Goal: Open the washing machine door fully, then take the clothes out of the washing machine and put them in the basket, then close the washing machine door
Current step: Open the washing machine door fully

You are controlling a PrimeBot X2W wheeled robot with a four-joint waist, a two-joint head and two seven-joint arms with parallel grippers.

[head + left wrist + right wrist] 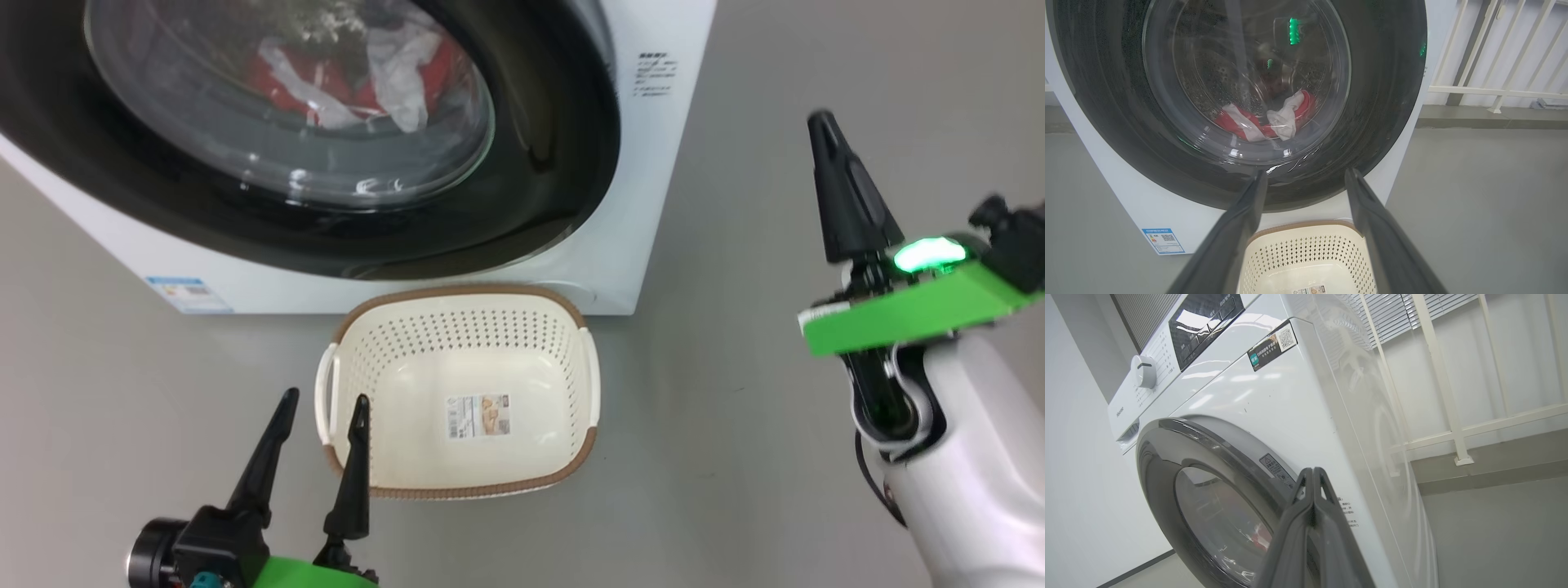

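At the lower left of the head view, your left jaws stand released and grasp nothing. Their two long dark fingers (pixel 353 465) are spread apart and point up the view. The right-hand finger overlaps the near left corner of the small cream-white perforated plastic basket (pixel 457 335) with a brown woven-look rim.

Above them sits the big white front-loading washing machine (pixel 629 245), with a small blue sticker (pixel 188 294) low on its front. Its large round door (pixel 563 147), with a wide glossy black rim and a bulging clear glass window, lies shut against the front. Behind that glass you can see the clothes (pixel 277 82), bright red fabric with white panels. In the left wrist view they (pixel 1274 118) lie heaped at the bottom of the perforated steel drum.

Just below the door, the basket stands on the grey floor (pixel 735 392), close to the machine's base. A paper label (pixel 478 415) shows on its bare bottom.

Farther right, well clear of the machine and above the floor, your right jaws are clenched with nothing between them. Their dark fingers (pixel 845 196) come to a single point above a bright green plate (pixel 906 314). In the right wrist view the fingers (pixel 1310 539) press together along their length. They are aimed at the machine's white front just right of the door's rim. A round white dial (pixel 1144 370) sits high on the machine, and a white railing (pixel 1453 416) stands beyond it.
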